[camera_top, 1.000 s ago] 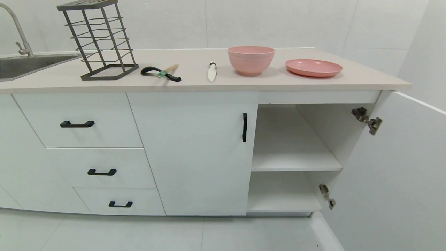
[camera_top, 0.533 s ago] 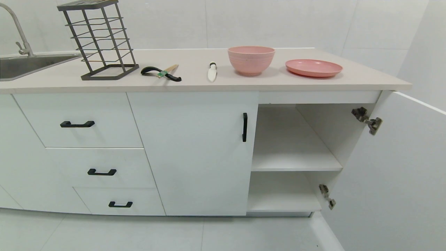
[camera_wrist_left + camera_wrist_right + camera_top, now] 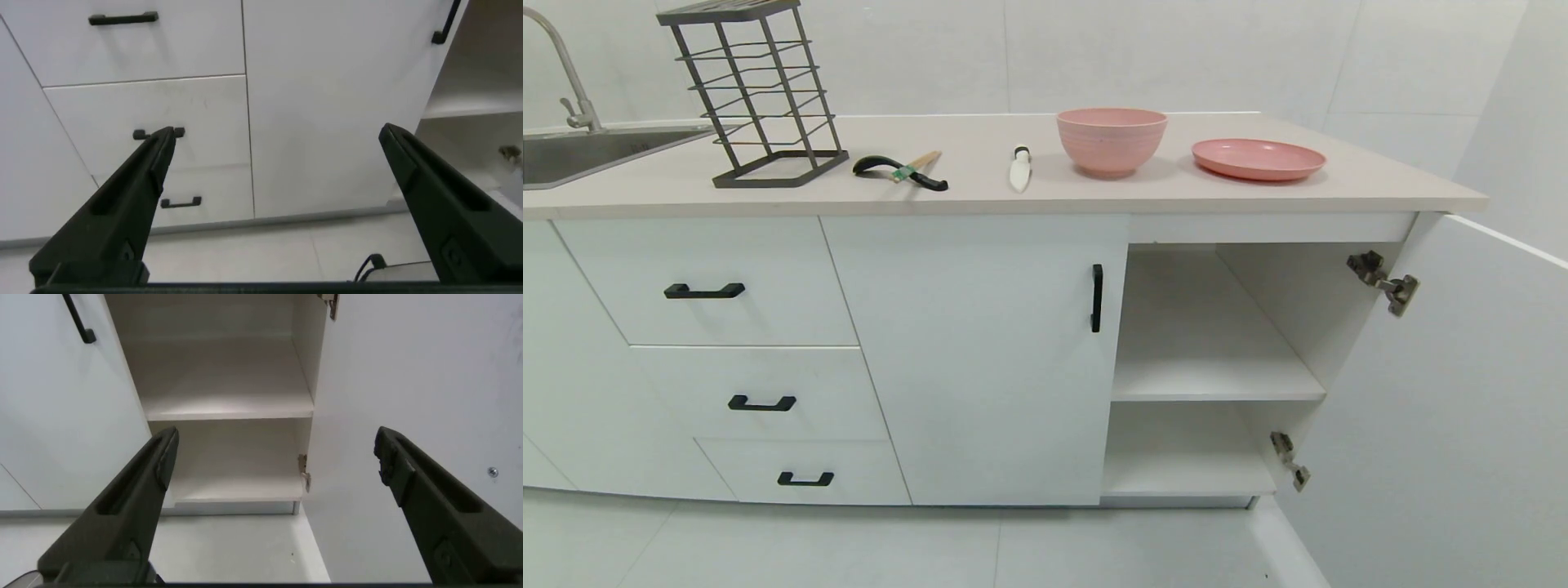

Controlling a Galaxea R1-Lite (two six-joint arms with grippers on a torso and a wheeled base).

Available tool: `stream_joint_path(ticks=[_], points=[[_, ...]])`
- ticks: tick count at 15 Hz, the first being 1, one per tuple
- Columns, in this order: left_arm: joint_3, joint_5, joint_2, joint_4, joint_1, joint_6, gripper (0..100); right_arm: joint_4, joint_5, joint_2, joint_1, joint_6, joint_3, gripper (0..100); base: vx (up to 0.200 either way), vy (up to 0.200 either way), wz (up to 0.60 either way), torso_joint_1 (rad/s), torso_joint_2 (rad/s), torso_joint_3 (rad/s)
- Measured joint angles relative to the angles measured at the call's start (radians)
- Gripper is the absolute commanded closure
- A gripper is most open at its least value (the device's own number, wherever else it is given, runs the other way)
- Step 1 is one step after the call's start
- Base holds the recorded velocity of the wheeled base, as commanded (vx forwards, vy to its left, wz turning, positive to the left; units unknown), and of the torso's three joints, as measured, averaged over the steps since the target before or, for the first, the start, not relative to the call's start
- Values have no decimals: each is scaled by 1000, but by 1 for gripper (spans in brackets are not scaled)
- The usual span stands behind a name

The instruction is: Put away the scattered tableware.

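A kitchen table (image 3: 980, 200) with the tableware laid out along it and, by the look of things, none of it put away yet. A pink bowl (image 3: 1112, 140) stands upright near the middle, a pink plate (image 3: 1258, 158) lies flat just beside it toward the right end, and a small white knife (image 3: 1019, 169) lies on the bowl's other side. Farther left a dark-handled utensil (image 3: 900, 171), with what seems a wooden-handled piece next to or across it, lies near the foot of a wire rack (image 3: 760, 98). A sink (image 3: 580, 155) is set into the far left end.

Below the plate the cupboard door (image 3: 1445, 392) is swung wide, baring an upper shelf (image 3: 1209, 367) and a lower shelf (image 3: 1176, 457) with nothing on them. The neighbouring door and the three drawers (image 3: 707, 282) are closed.

The left gripper (image 3: 276, 135) hangs low before the drawer fronts, jaws spread wide and holding nothing. The right gripper (image 3: 275, 439) faces the opened cupboard, likewise spread and holding nothing. Both are well apart from the tableware above.

On this showing, only the opening of the cupboard is done. Bowl, plate, knife and utensil all have yet to be lifted and stowed, the dishes probably on the shelves. Where the knife and utensil belong, rack or drawer, cannot be told from here.
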Motion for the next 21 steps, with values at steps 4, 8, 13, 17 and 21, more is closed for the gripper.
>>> stream_joint_path(ticks=[4, 8, 13, 17, 21], points=[[0, 77, 0, -5, 0, 57, 0, 0, 0, 0, 0, 2, 0, 0, 0, 0, 0, 0, 0, 0], [0, 84, 0, -2, 0, 59, 0, 0, 0, 0, 0, 1, 0, 0, 0, 0, 0, 0, 0, 0], [1, 54, 1, 58, -1, 13, 0, 1, 0, 0, 0, 3, 0, 0, 0, 0, 0, 0, 0, 0], [4, 54, 1, 57, 0, 9, 0, 1, 0, 0, 0, 3, 0, 0, 0, 0, -450, 1, 4, -1], [4, 55, 1, 58, -1, 5, 0, 1, 0, 0, 0, 2, 0, 0, 0, -50, -150, 2, 0, 0]])
